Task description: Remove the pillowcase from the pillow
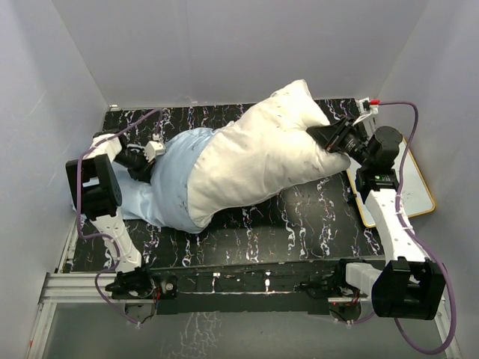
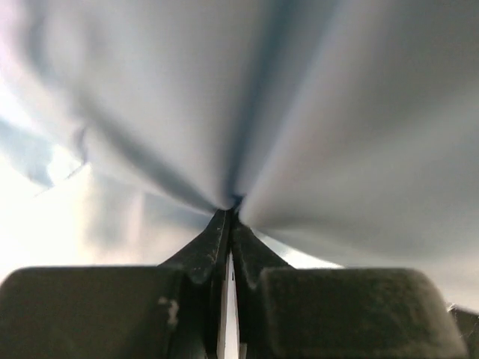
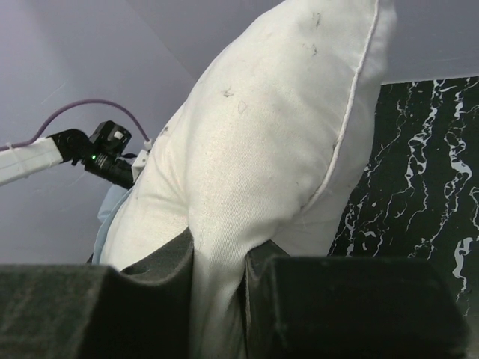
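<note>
Blue pillowcase (image 1: 168,179) covers just the pillow (image 1: 254,153)'s lower-left end, mid frame. L gripper (image 2: 228,208) is pinched tight on case fabric, R gripper (image 3: 219,254) is clamped on the pillow's upper-right end. I reckon: pull apart along that diagonal.

The pillow's (image 1: 262,161) left end is hidden inside the pillowcase (image 1: 168,183); in the left wrist view that fabric is blurred and runs off every edge; the left end effector's (image 2: 228,208) tips are buried in its pinched fold; the right end effector's (image 3: 219,254) pads cover the pillow's lower edge, its top corner cut off above; the whiteboard (image 1: 419,191) lies partly under the right arm.
</note>
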You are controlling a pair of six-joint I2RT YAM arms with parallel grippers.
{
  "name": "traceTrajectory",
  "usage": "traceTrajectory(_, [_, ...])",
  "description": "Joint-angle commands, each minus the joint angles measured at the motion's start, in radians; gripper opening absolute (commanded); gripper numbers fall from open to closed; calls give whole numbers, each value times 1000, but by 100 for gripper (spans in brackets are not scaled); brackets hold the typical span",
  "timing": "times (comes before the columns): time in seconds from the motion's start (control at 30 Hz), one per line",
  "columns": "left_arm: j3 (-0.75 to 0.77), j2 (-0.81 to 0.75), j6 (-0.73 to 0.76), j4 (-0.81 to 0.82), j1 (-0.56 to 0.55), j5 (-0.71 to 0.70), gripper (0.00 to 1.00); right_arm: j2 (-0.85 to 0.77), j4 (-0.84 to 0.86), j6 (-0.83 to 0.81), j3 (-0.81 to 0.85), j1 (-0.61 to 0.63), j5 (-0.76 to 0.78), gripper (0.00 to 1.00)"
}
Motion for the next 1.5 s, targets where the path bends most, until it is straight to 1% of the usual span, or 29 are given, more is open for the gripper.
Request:
traceTrajectory(0.0, [-106, -144, -65, 146, 68, -158, 0, -41, 4, -27, 143, -3, 135, 8])
traceTrajectory(0.07, [-143, -171, -95, 222, 110, -215, 0, -49, -60, -41, 188, -8, 207, 8])
traceTrajectory(0.2, [-192, -185, -98, 296, 196, -297, 0, -61, -173, -30, 272, -36, 370, 8])
traceTrajectory(0.3, [-256, -206, -55, 326, 257, -312, 0, -67, -190, 25, 300, -67, 441, 8])
traceTrajectory(0.47, [-382, -240, 41, 382, 353, -328, 0, -62, -267, 106, 363, -108, 558, 8])
traceTrajectory(0.57, [-391, -236, 61, 385, 424, -318, 0, -71, -336, 140, 402, -114, 680, 8])
traceTrajectory(0.63, [-387, -230, 78, 387, 463, -314, 0, -88, -348, 155, 408, -114, 750, 8])
traceTrajectory(0.8, [-353, -220, 121, 368, 552, -294, 0, -122, -370, 168, 431, -114, 860, 8])
traceTrajectory(0.87, [-325, -215, 123, 330, 573, -267, 0, -137, -361, 188, 423, -114, 872, 8])
traceTrajectory(0.9, [-308, -216, 118, 305, 579, -252, 0, -142, -341, 195, 417, -114, 849, 8])
traceTrajectory(1.0, [-266, -239, 97, 202, 575, -187, 0, -113, -320, 231, 435, -114, 712, 8])
traceTrajectory(1.07, [-224, -253, 51, 125, 557, -134, 0, -81, -303, 277, 440, -108, 629, 8])
traceTrajectory(1.1, [-191, -255, 20, 76, 544, -107, 0, -73, -290, 293, 437, -97, 612, 8])
traceTrajectory(1.2, [-83, -243, -26, -83, 517, -11, 0, -53, -260, 289, 453, -30, 604, 8])
traceTrajectory(1.3, [4, -254, -97, -162, 503, 81, 0, -25, -240, 271, 493, 46, 620, 8])
traceTrajectory(1.4, [102, -267, -192, -211, 500, 133, 0, 6, -154, 297, 522, 75, 586, 8])
traceTrajectory(1.47, [199, -281, -230, -265, 500, 159, 0, 28, -71, 338, 544, 101, 534, 8])
